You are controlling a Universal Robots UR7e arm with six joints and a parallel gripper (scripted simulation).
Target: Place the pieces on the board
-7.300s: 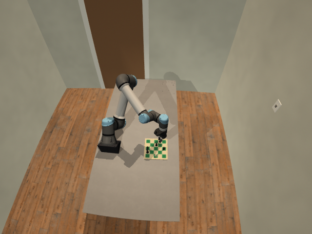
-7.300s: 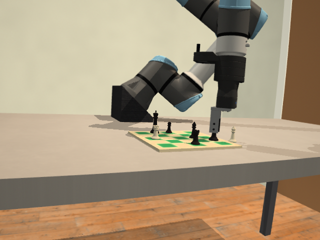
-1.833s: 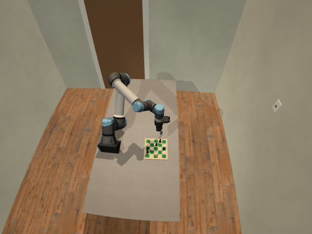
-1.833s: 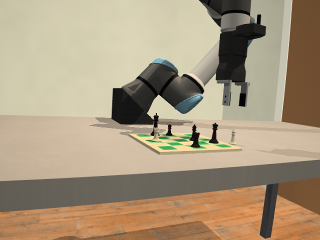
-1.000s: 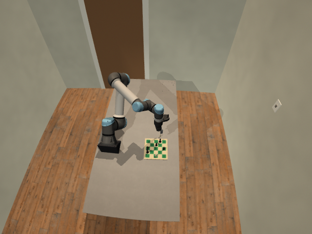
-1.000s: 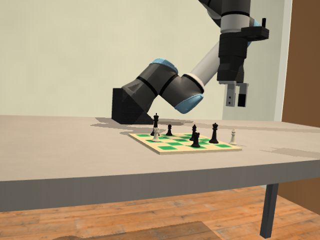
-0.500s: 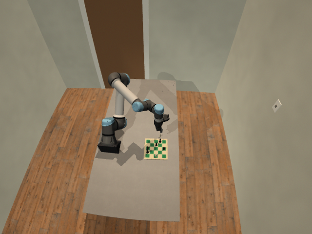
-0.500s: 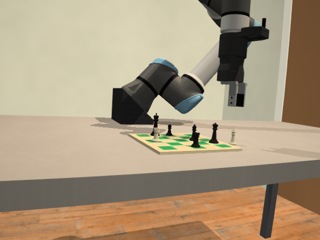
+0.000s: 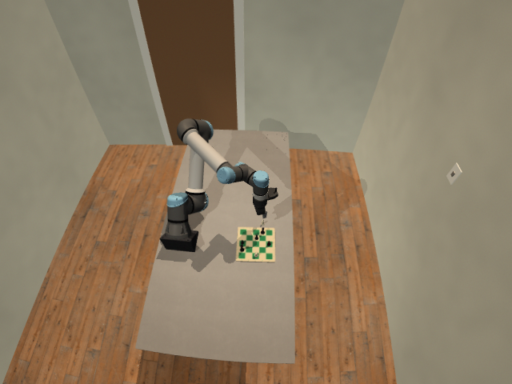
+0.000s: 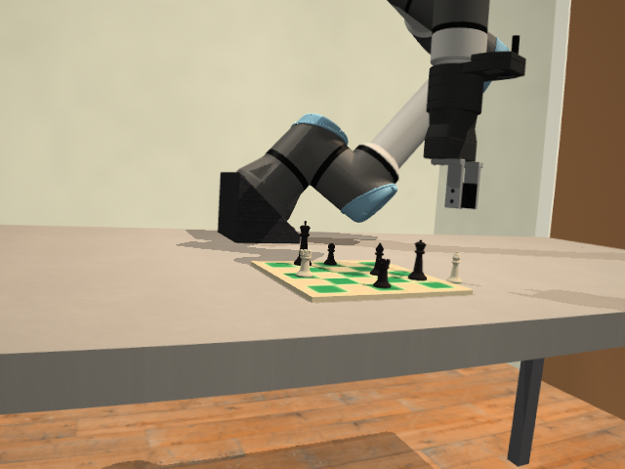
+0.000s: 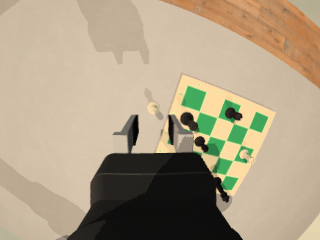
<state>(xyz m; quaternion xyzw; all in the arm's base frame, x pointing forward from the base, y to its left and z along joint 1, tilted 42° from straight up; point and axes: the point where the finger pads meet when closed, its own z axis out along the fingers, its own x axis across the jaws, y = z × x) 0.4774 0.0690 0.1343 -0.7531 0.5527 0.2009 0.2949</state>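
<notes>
Base (image 9: pixel 180 242) (image 10: pixel 229 206) of the arm sits at the left edge of the table (image 9: pixel 223 302) (image 10: pixel 126 303) (image 11: pixel 60 115), taking the far edge as the one by the brown door (image 9: pixel 190 62) (image 10: pixel 590 201). Between it and the right edge, nearer the right, lies the green-and-cream board (image 9: pixel 255 261) (image 10: pixel 391 296) (image 11: pixel 256 107). On the board's left column stand the black king (image 9: pixel 242 249) (image 10: pixel 304 246) (image 11: pixel 221 189) and, on its far-edge side, the black pawn (image 9: pixel 242 242) (image 10: pixel 331 254). Next come the white rook (image 9: pixel 256 254) (image 10: pixel 304 264) (image 11: pixel 245 154) in the row toward the near edge and the black bishop (image 9: pixel 256 238) (image 10: pixel 378 261) (image 11: pixel 200 142) farther up. The black queen (image 9: pixel 262 231) (image 10: pixel 418 262) (image 11: pixel 187 119) is upright on a cream square in the row toward the far edge, fourth from the left; the edge letters are too small to read. The white bishop (image 9: pixel 262 222) (image 10: pixel 455 268) (image 11: pixel 153 107) stands upright on the table, off the board, just beyond its far-edge side. Above the tabletop there hangs the gripper (image 9: pixel 264 215) (image 10: pixel 461 206) (image 11: pixel 153 123), fingers apart by rather more than half their spread, holding nothing. Rightmost, the black rook (image 9: pixel 269 243) (image 10: pixel 383 275) (image 11: pixel 231 113) stands on the board toward the table's right edge.

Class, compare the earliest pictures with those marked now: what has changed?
The gripper, then down around the black queen, has released it and risen away, past the board's edge. The queen stays upright on the board; the white bishop stays beside it.
</notes>
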